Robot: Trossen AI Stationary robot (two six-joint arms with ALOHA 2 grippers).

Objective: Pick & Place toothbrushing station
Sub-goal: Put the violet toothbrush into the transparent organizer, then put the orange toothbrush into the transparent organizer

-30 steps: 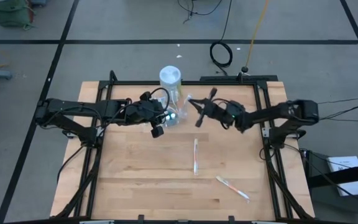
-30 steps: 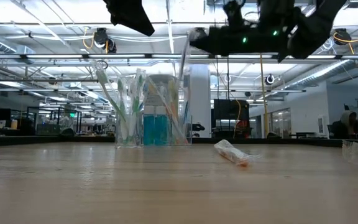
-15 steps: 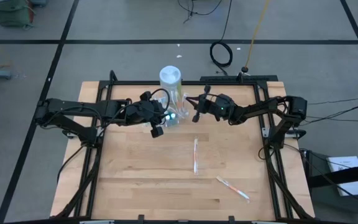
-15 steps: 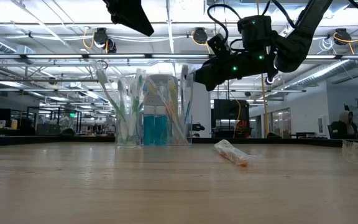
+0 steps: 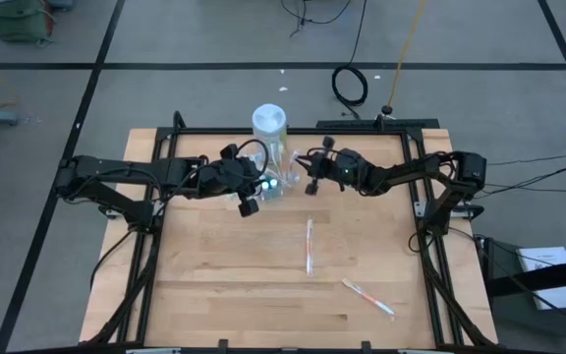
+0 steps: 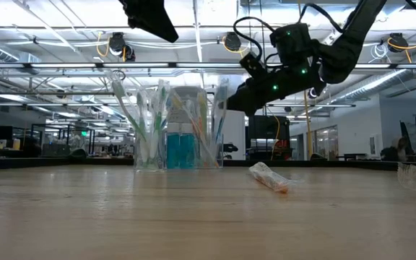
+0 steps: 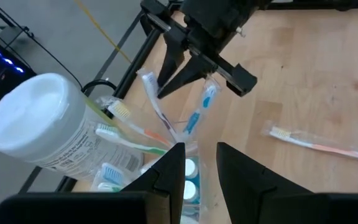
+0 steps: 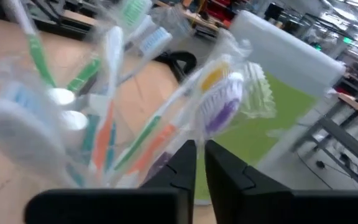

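Toothbrushing station [image 5: 275, 175], part-filled at bench's far edge; right gripper [image 5: 310, 173] opening beside wrapped toothbrush [image 7: 196, 113]; two unplaced.

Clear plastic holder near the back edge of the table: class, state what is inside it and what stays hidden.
The clear holder contains several wrapped toothbrushes leaning outward, heads up. Behind it stands the white canister. The holder's bottom cannot be seen; brushes and wrappers cover it.
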